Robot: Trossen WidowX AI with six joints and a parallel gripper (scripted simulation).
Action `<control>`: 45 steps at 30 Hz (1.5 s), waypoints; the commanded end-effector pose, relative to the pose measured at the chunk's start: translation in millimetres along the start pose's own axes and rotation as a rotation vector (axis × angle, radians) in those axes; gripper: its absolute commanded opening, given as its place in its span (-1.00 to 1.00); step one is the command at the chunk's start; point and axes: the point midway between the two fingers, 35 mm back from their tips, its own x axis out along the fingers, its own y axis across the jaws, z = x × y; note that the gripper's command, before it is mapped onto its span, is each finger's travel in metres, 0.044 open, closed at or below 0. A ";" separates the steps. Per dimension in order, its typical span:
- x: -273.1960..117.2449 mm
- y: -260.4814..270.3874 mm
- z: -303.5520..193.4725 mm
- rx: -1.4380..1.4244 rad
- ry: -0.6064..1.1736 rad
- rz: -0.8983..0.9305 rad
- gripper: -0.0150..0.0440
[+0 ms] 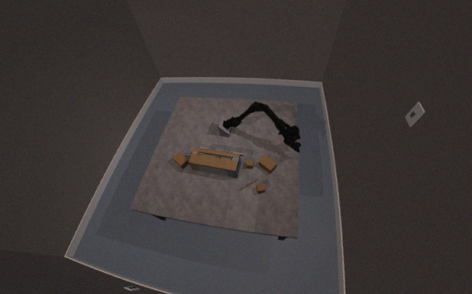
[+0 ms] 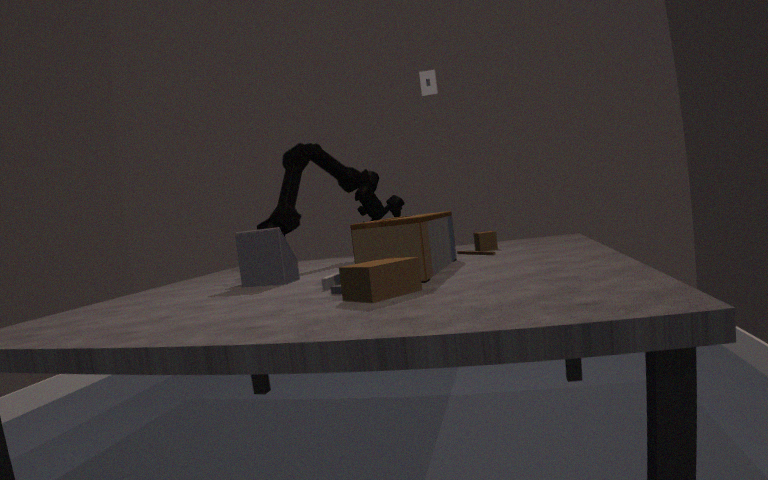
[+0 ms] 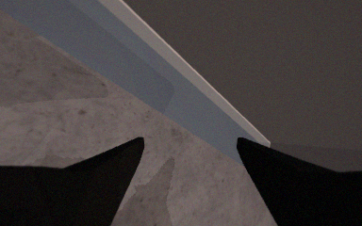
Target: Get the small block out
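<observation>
The box (image 1: 213, 161) (image 2: 387, 243) stands upright near the table's middle, with an orange-brown top and a long slot in it. The small block inside cannot be made out in any view. My gripper (image 1: 298, 147) (image 3: 189, 142) is open with nothing between its fingers. It is over the table's right edge in the top view, well to the right of the box. In the exterior view its lower part is hard to make out behind the box top. The wrist view shows table, floor and wall edge, not the box.
A small cube (image 1: 249, 163) and a bigger block (image 1: 267, 164) lie right of the box. A thin stick (image 1: 247, 184) (image 2: 476, 253) and another cube (image 1: 260, 188) (image 2: 485, 241) lie in front. A block (image 1: 180, 160) (image 2: 396, 279) lies left. A grey wedge (image 2: 261, 259) stands by the arm's base.
</observation>
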 end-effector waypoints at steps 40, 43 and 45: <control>-257.3 -89.1 -459.1 0.323 0.993 0.024 0.86; -273.4 -73.1 -473.1 0.345 1.003 0.091 0.86; -290.2 -58.1 -486.1 0.371 1.013 0.139 0.86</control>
